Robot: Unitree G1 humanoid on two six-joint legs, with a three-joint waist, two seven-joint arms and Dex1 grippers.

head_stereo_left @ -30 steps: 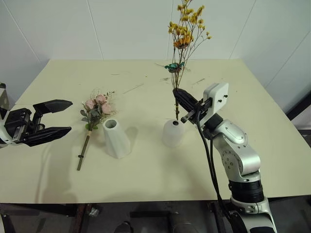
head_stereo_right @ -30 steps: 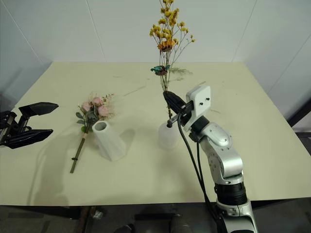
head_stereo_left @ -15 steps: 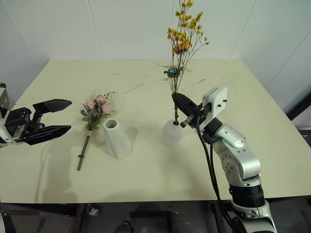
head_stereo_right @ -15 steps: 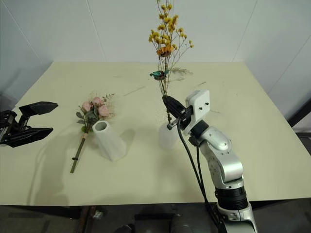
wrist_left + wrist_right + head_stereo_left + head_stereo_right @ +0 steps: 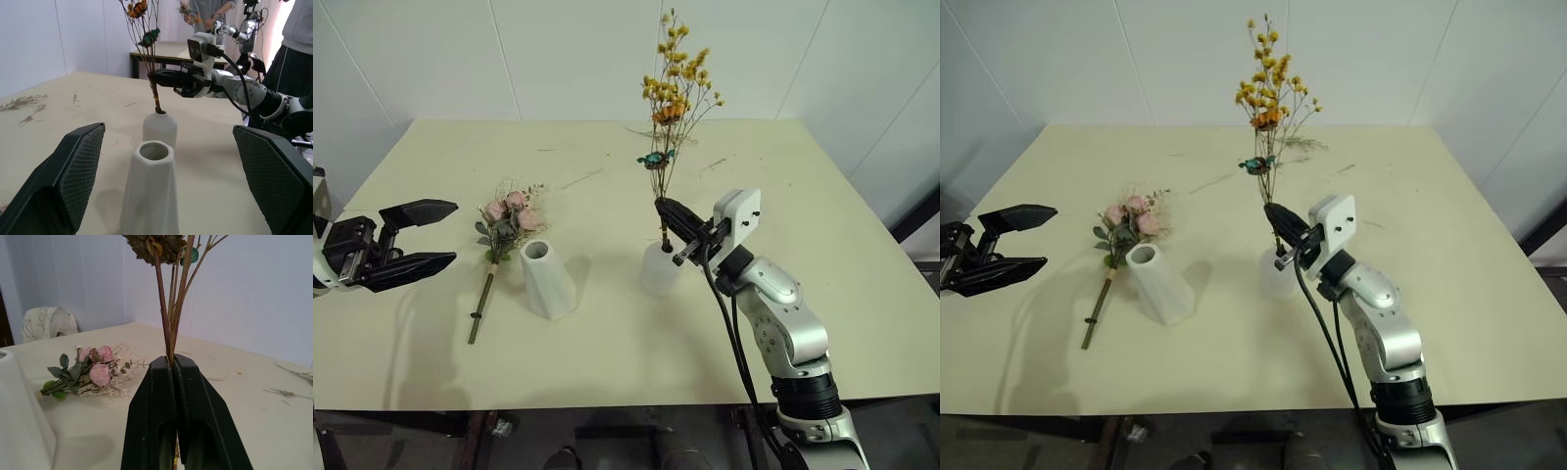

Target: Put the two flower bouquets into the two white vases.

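A thin spray of yellow-orange blossoms [image 5: 675,83] stands upright, its stems pinched in my right gripper [image 5: 662,207], which is shut on them just above the short rounded white vase [image 5: 658,270]. The stem ends reach the vase's small top hole [image 5: 157,112]. The taller faceted white vase [image 5: 547,280] stands to its left, nothing in it. The pink-rose bouquet [image 5: 505,217] lies flat on the table [image 5: 607,343] just left of that vase, its long stem pointing toward the front edge. My left gripper [image 5: 450,235] hovers open at the table's far left, away from the roses.
Loose dried twigs [image 5: 646,130] lie scattered on the far half of the table. White walls close in behind and at the right. In the left wrist view, people [image 5: 293,34] and another table stand beyond the right side.
My right gripper has sunk a little with the yellow spray, bringing the stem ends down to the rounded vase's hole. The left gripper has stayed put.
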